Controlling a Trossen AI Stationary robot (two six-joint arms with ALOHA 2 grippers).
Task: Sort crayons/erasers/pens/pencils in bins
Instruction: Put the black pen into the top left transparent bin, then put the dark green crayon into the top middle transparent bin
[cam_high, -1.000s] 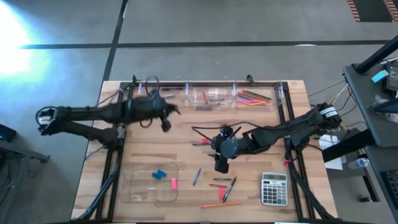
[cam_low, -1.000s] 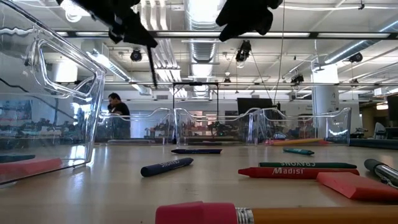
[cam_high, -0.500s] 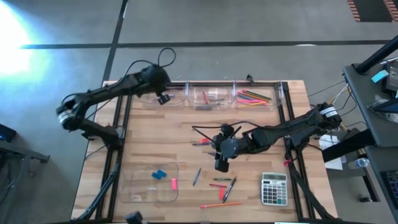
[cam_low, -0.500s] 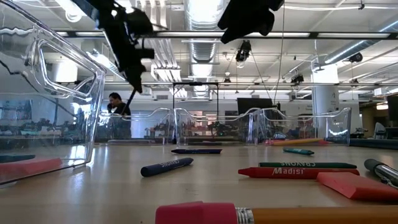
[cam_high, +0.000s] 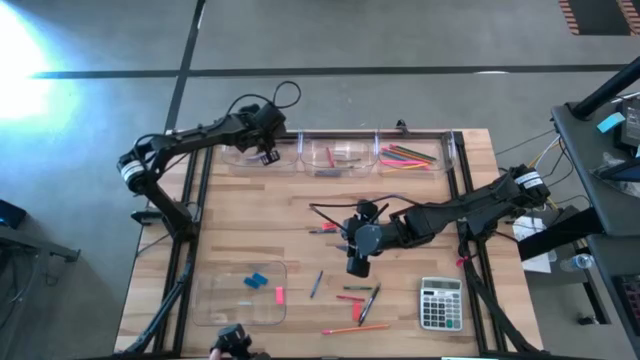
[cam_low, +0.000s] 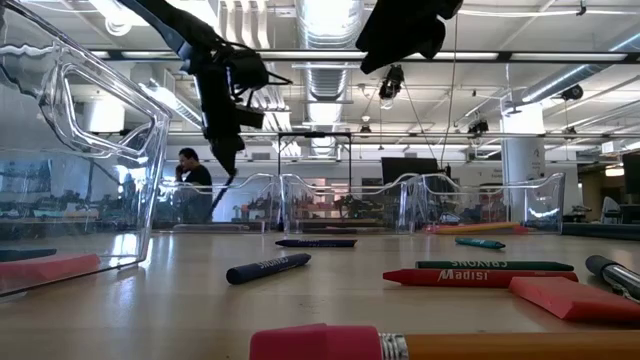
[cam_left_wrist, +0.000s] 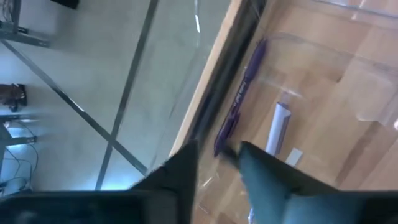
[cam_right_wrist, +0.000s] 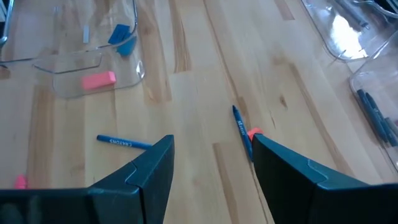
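Note:
My left gripper (cam_high: 268, 156) reaches over the far-left bin (cam_high: 243, 158), fingers apart and pointing down into it. A purple pen (cam_left_wrist: 239, 99) lies slanting in that bin beside a pale stick (cam_left_wrist: 277, 127). My right gripper (cam_high: 358, 263) hovers open above the middle of the table, holding nothing. Below it lie a blue crayon (cam_right_wrist: 123, 143) and another blue crayon against a small red-pink eraser. The middle bin (cam_high: 335, 156) holds a few sticks. The far-right bin (cam_high: 410, 155) holds bright pencils. The shallow tray (cam_high: 225, 305) holds two blue erasers (cam_high: 257, 280) and a pink eraser (cam_high: 279, 294). My left gripper's fingers (cam_left_wrist: 186, 165) stand apart on either side of the purple pen's near end (cam_left_wrist: 219, 147). I cannot tell whether either finger touches it. The pen's far end rests low in the bin.
A grey calculator (cam_high: 440, 303) lies near the right front corner. Loose crayons, pens and an orange pencil (cam_high: 355, 327) are scattered in front of my right gripper. A dark cable (cam_high: 325, 210) loops over the table's middle. A person stands in the room beyond (cam_low: 190, 172).
My left gripper has swung from over the table's left middle toward the far edge. It has come over the far-left bin and tipped further downward, bringing the dark pen that hung below it.

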